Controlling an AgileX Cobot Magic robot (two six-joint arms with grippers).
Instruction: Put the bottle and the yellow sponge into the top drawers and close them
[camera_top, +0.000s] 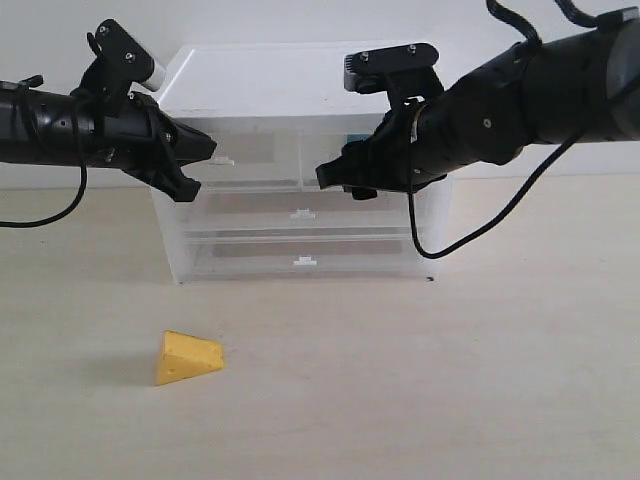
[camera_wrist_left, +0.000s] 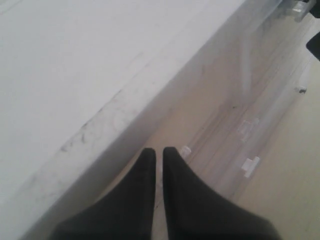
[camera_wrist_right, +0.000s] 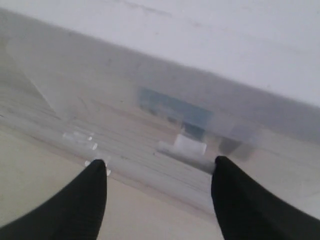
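Observation:
The yellow sponge (camera_top: 188, 357) lies on the table in front of the white cabinet (camera_top: 300, 80), left of centre and away from both arms. My left gripper (camera_top: 207, 150) (camera_wrist_left: 159, 150) is shut and empty, its tips just beside the tab handle (camera_wrist_left: 185, 150) of the top left drawer (camera_top: 245, 148). In front of the top right drawer (camera_top: 325, 142) my right gripper (camera_top: 328, 176) (camera_wrist_right: 159, 162) is open, with the drawer's tab handle (camera_wrist_right: 190, 145) ahead between its fingers. A teal-blue blur, the bottle (camera_wrist_right: 172, 107), shows through that drawer's front. Both drawer fronts look flush.
Two full-width drawers (camera_top: 302, 213) (camera_top: 302, 262) sit below the top pair. A black cable (camera_top: 420, 240) hangs from the right arm in front of the cabinet's right edge. The light wooden table (camera_top: 420, 380) stretches in front; a white wall stands behind.

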